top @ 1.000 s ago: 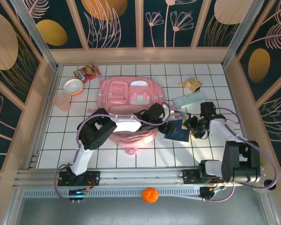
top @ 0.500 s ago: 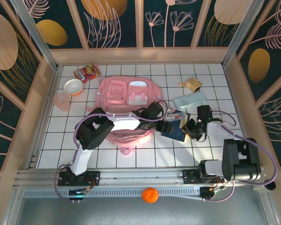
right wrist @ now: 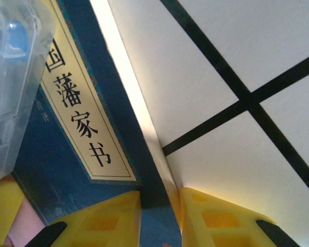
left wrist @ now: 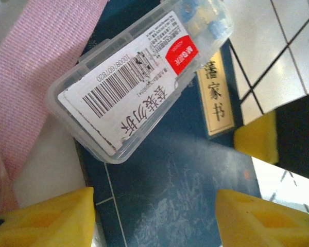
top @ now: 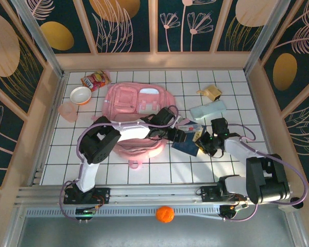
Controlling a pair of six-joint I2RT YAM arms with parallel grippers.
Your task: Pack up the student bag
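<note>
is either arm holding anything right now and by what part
The right gripper has its jaws part open around one edge of the dark blue book, not yet pinching it. The left gripper hangs open above the book, holding nothing.

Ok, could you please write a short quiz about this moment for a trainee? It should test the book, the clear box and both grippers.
1. True or false: the clear plastic box with the barcode label lies on top of the dark blue book.
2. What do the fingers of the right gripper straddle? A: the edge of the book. B: a pink strap. C: the clear box.
3. Fill in: the left gripper, reaching across the light-pink fabric backpack, hovers over the box and the book with its jaws ____.

Key: 1 true; 2 A; 3 open.
</note>
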